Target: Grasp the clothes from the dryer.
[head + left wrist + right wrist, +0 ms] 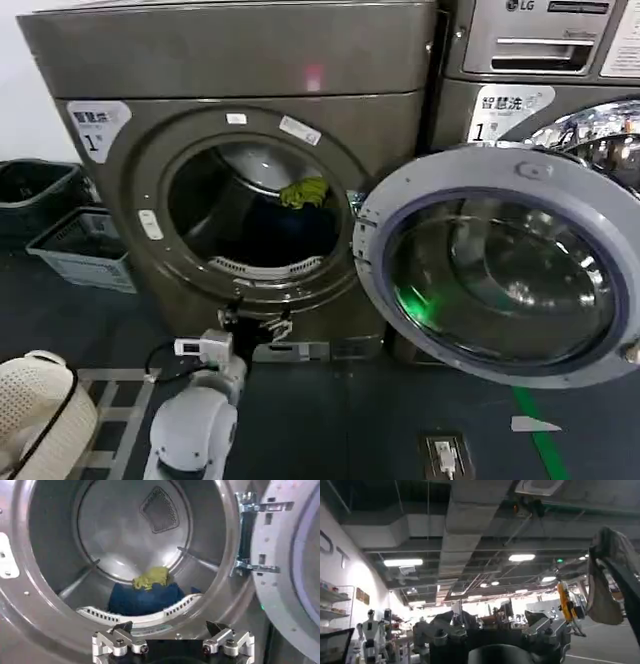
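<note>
The bronze-grey dryer stands in front of me with its round glass door swung wide to the right. Inside the drum lie the clothes: a small yellow-green piece resting on a dark navy mass. My left gripper hovers just outside the porthole, below its lower lip, open and empty, well short of the clothes. My right gripper points up toward the ceiling, away from the dryer, open with nothing between its fingers.
Grey plastic baskets and a dark bin sit on the floor left of the dryer. A white basket is at my lower left. The silver LG machine stands behind the open door. Dark floor lies below.
</note>
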You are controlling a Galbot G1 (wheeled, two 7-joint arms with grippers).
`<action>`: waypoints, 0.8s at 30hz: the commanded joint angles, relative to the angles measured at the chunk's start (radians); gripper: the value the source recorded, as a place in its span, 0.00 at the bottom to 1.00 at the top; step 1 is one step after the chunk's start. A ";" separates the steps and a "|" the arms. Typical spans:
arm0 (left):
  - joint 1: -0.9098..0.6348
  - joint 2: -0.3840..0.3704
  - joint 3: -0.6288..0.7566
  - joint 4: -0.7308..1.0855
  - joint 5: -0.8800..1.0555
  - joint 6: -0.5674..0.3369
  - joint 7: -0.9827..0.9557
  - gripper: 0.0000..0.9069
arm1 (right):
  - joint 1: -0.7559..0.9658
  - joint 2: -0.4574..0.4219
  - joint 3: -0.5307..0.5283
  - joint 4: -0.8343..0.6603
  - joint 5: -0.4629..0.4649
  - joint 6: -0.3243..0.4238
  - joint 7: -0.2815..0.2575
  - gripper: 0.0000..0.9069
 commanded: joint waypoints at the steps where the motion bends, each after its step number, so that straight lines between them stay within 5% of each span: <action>1: -0.001 0.000 -0.002 0.005 -0.001 0.049 0.000 1.00 | 0.000 0.000 0.000 -0.003 0.000 0.001 -0.001 1.00; 24: -0.001 0.002 -0.003 0.009 0.001 0.049 -0.001 1.00 | 0.002 0.000 -0.002 -0.004 -0.003 0.002 -0.002 1.00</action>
